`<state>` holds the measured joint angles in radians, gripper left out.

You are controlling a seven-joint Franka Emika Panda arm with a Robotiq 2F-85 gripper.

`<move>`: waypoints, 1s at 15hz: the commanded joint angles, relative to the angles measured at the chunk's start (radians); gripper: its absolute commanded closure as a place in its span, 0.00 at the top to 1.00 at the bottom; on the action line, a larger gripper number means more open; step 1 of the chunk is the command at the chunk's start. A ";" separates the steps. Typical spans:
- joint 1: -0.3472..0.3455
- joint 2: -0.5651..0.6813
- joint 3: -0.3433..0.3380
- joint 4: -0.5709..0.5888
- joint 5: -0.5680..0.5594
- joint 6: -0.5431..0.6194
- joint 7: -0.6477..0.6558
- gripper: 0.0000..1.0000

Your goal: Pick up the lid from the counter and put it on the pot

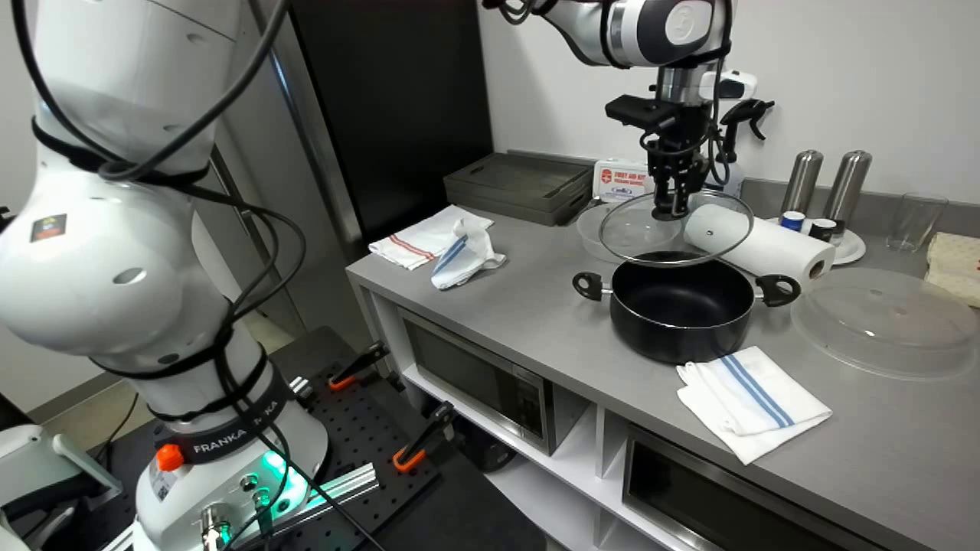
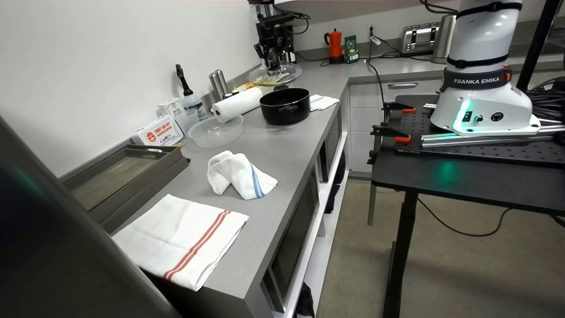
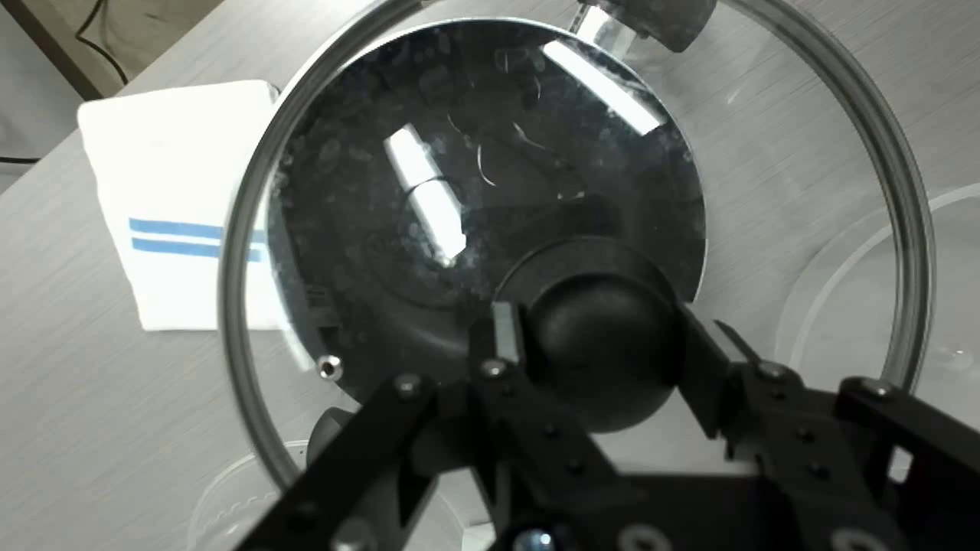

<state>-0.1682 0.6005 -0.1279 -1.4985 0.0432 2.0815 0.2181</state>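
The tabletop (image 1: pixel 528 298) carries the pot (image 1: pixel 681 333), uncovered; weight landing on one side of it would probably make it skid. The lid (image 1: pixel 664 243) hangs above the pot, not touching it; in the wrist view it looks off-centre over the mouth, though the viewing angle may exaggerate that. Lowered so, it could drop one edge inside and jam askew. The roll (image 1: pixel 781 250) lies near the pot, so a lid set too far that way might clip it. The end effector (image 3: pixel 601 317) is clamped on the lid's knob (image 3: pixel 605 356), its only hold; a slip or twist there would tilt the lid, and releasing before it seats would let it fall.
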 commanded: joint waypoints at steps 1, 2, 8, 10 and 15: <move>-0.016 0.061 -0.004 0.102 0.038 -0.057 0.019 0.25; -0.020 0.077 -0.005 0.116 0.041 -0.060 0.022 0.25; -0.033 0.169 -0.006 0.196 0.048 -0.082 0.045 0.25; -0.035 0.199 -0.005 0.218 0.048 -0.091 0.052 0.25; -0.043 0.268 -0.006 0.283 0.049 -0.124 0.059 0.25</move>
<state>-0.2055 0.8247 -0.1283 -1.3060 0.0718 2.0195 0.2626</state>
